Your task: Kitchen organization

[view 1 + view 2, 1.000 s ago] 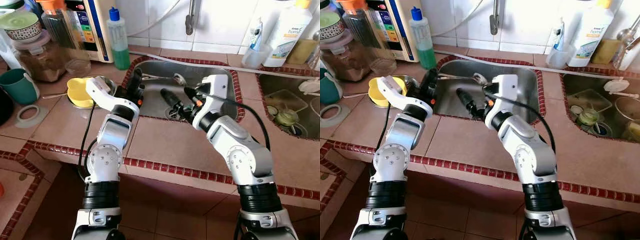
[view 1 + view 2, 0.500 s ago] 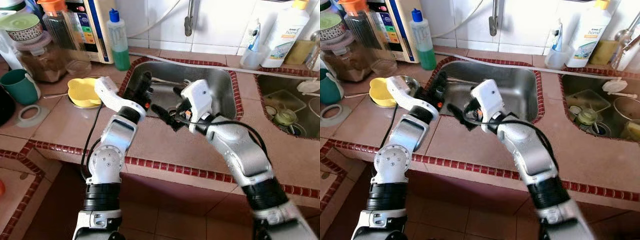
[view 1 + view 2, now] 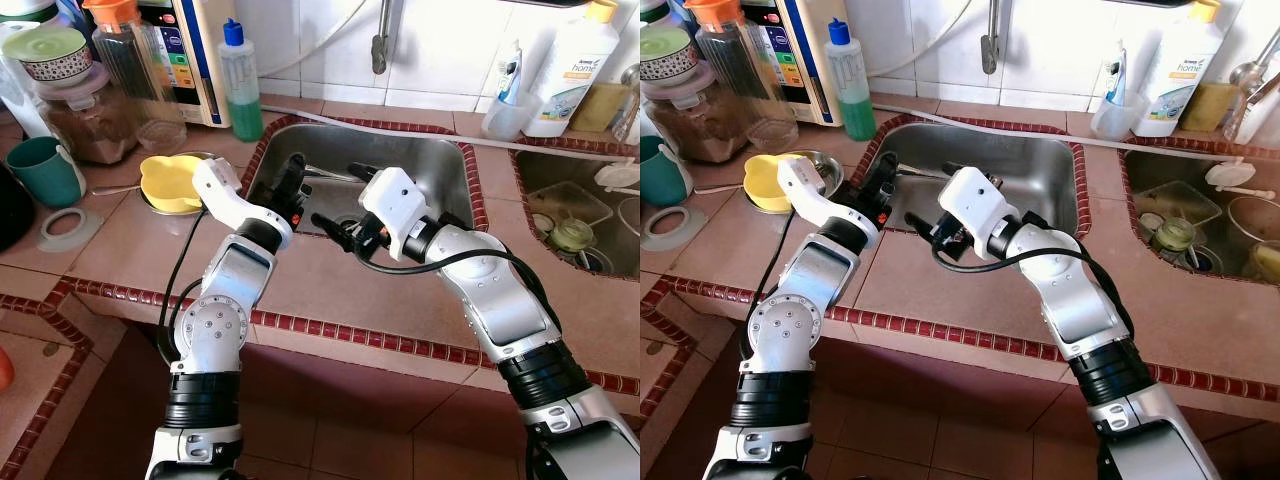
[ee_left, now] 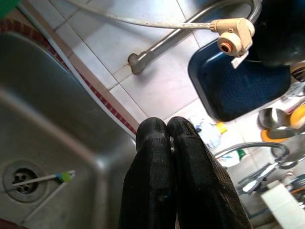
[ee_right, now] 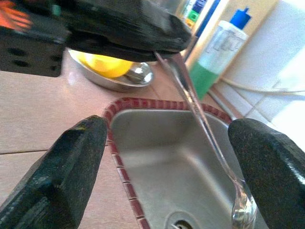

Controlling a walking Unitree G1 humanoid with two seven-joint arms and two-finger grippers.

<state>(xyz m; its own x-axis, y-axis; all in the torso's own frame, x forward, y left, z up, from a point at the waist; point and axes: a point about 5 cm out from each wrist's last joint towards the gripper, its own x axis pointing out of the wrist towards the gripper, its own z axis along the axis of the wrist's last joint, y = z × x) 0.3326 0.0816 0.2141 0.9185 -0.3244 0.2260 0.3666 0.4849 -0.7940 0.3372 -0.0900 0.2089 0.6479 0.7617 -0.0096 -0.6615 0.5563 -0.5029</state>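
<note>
Left gripper (image 3: 291, 170) clamped on spoon (image 5: 205, 124) over sink (image 3: 440, 165), right gripper (image 3: 335, 226) spread apart beside it

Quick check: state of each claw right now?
Left claw: shut on a spoon, held over the sink.
Right claw: open, holding nothing, facing the spoon.

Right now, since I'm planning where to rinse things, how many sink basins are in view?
2. The middle sink sits straight ahead. The right sink lies beside it, with dishes inside. The picture's edge cuts it off, so more may be hidden beyond.
</note>
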